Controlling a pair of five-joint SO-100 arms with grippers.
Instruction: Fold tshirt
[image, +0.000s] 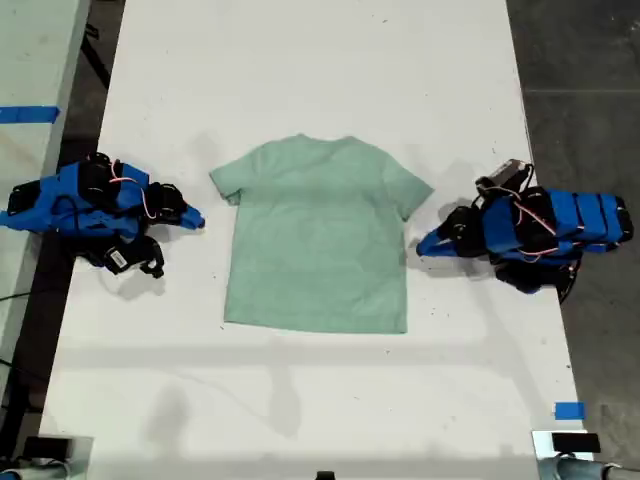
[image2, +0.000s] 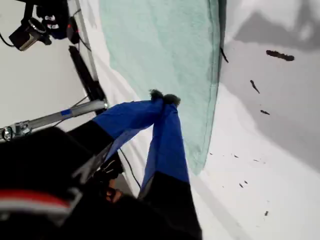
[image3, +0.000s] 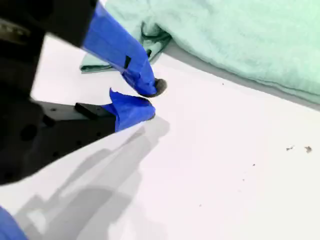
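Fingers idle on both grippers, pale mint-green short-sleeved cloth tshirt lying spread out between the two arms.

On my first gripper the blue fingers are pressed together at the tips with nothing between them, and the cloth's edge lies just beyond. On my second gripper the fingers stand slightly apart, empty, near a sleeve. In the exterior view the tshirt rests flat in the middle of the white counter, neck towards the top. One blue arm sits at that view's left and the other blue arm at its right. Both point inward, neither touching the cloth. I cannot tell which arm is which.
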